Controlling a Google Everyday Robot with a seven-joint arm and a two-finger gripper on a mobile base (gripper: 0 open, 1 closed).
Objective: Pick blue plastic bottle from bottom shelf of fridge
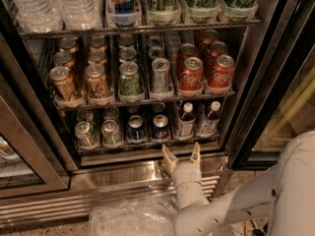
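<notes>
I am in the reaching step, and nothing is picked up yet.

Up and to the left of my gripper (181,152) stand two silver cans (98,131), then two blue cans (147,126) with silver tops. They all sit on the bottom shelf (103,152) of the fridge (123,178). I do not want those.

My gripper hangs just in front of the shelf's steel edge, a little below it. Its two fingers point up and into the fridge. They are spread wide apart and hold nothing.

The blue plastic bottle (185,120) stands upright right above my gripper, a tiny bit to the right, in its own clear tray. It has a white cap and a dark drink inside. A second bottle (208,117) just like it stands beside it, further right.

Next, I think I need to lift the gripper over the steel edge. Then I push it forward so one finger goes on each side of the bottle, and then I close. The blue can on the left and the second bottle on the right are close, so I must go in straight.

Some things I cannot see well. The tray's front hides the bottom of both bottles. I cannot read the labels. I cannot tell if more bottles stand behind. My arm (236,205) is cut off at the right edge.
</notes>
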